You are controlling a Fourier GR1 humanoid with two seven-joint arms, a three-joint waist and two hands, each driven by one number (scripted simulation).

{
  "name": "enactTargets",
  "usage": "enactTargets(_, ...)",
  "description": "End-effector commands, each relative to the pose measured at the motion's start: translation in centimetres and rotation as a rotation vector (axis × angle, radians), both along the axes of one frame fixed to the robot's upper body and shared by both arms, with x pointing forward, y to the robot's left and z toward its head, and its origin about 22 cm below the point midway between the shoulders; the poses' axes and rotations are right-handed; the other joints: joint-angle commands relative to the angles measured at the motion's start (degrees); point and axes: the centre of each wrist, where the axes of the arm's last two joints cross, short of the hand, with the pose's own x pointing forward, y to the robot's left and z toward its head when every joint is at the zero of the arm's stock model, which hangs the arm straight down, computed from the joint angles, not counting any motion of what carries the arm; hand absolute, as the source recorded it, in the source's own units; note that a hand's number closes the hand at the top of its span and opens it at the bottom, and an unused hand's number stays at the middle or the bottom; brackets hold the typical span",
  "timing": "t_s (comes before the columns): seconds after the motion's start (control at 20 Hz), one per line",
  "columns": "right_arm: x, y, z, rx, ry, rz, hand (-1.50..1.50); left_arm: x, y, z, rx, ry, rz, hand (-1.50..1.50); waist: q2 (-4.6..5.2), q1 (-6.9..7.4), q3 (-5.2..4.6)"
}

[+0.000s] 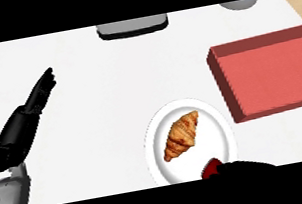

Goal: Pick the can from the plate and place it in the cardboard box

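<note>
Can [211,167]: red, bottom centre of frame, on the plate's [162,137] lower rim, under my right hand [248,164].
Right hand: grip state not discernible.
Left hand [32,112]: fingers straight, left side of frame.
Croissant [181,135]: plate centre.
Box [225,78]: red, right of frame.

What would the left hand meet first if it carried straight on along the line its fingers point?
Probably nothing close: the left hand points up and right over bare counter. Extended, the line seems to head toward the grey appliance at the far edge, though height is unclear.

Left hand [31,107] rests at nine o'clock, fingers straight, pointing toward one; right hand [246,166] barely shows at five o'clock.
</note>
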Motion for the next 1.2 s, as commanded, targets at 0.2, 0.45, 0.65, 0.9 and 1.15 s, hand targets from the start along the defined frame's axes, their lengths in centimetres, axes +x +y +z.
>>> enactTargets(0.2,-4.5,-5.7,5.0,0.211,-0.049,0.096,1.5,-0.6,1.1,0.3,0.002,-0.003,-0.007,0.0,0.36,0.18,-0.02)
enactTargets(0.45,-4.5,-8.1,9.6,0.333,-0.118,0.089,1.5,0.7,1.1,-0.2,0.011,-0.01,0.005,0.0,0.52,-0.12,-0.05)
enactTargets(0.65,-3.8,-10.9,11.4,0.471,-0.098,-0.142,1.5,0.1,-0.5,-0.5,-0.005,0.012,-0.006,0.0,0.47,-0.24,-0.04)
enactTargets(0.9,-2.9,-11.1,13.7,0.628,-0.013,-0.403,1.5,0.5,0.4,0.1,0.002,-0.009,-0.018,0.0,0.91,1.09,-0.18)
enactTargets(1.15,0.9,-13.9,16.8,0.654,-0.039,-0.578,1.5,0.9,-1.9,-0.3,0.005,-0.019,-0.034,0.0,0.94,1.85,-0.08)
